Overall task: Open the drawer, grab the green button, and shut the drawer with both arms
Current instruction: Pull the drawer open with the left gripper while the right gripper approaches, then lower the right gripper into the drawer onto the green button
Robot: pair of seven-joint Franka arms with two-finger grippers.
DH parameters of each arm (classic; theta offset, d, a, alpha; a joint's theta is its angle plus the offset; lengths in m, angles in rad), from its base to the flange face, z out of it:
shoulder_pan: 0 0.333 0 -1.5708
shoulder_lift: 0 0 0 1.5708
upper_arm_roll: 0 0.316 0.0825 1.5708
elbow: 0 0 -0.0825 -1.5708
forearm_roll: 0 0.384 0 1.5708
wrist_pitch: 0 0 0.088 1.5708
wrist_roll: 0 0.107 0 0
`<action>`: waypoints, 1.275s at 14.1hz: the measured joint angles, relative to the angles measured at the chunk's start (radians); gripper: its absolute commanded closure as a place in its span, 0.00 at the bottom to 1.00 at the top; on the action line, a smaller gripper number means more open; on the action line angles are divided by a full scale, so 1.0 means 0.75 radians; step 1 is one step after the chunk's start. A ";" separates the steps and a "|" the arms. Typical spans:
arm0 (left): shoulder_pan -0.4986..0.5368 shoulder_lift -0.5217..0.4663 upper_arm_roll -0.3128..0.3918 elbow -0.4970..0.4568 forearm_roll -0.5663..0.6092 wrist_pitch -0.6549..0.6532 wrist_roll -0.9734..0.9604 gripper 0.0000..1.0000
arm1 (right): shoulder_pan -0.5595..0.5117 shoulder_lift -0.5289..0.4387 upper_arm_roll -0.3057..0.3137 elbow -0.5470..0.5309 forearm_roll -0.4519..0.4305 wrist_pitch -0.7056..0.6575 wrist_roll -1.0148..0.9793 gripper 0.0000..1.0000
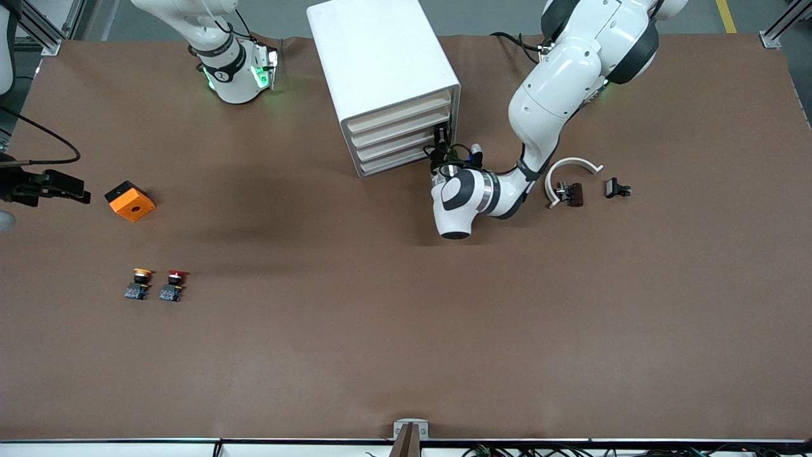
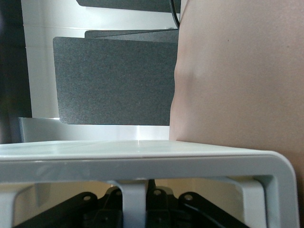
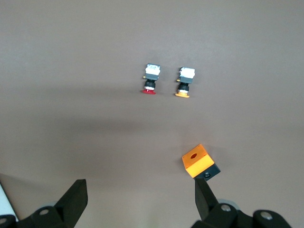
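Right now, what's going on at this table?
The left gripper is at the front of the cabinet, by the lower drawers, all four shut. The right gripper waits open over the right arm's end of the table, near an orange block. The yellow button and red button sit untouched; no green one shows.

White arms [image 1: 558,95], blk joint bands.
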 measured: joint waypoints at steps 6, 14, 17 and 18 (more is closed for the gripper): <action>0.186 -0.001 0.010 0.118 0.000 0.033 0.005 0.89 | -0.004 0.006 0.019 0.003 0.002 -0.006 0.150 0.00; 0.334 -0.001 0.013 0.190 -0.001 0.119 0.020 0.85 | 0.335 0.006 0.043 0.015 0.009 -0.054 1.026 0.00; 0.366 -0.001 0.014 0.219 -0.038 0.130 0.024 0.85 | 0.516 0.010 0.047 0.006 0.043 -0.004 1.355 0.00; 0.376 0.000 0.014 0.224 -0.052 0.139 0.025 0.85 | 0.588 0.014 0.049 -0.016 0.046 0.043 1.481 0.00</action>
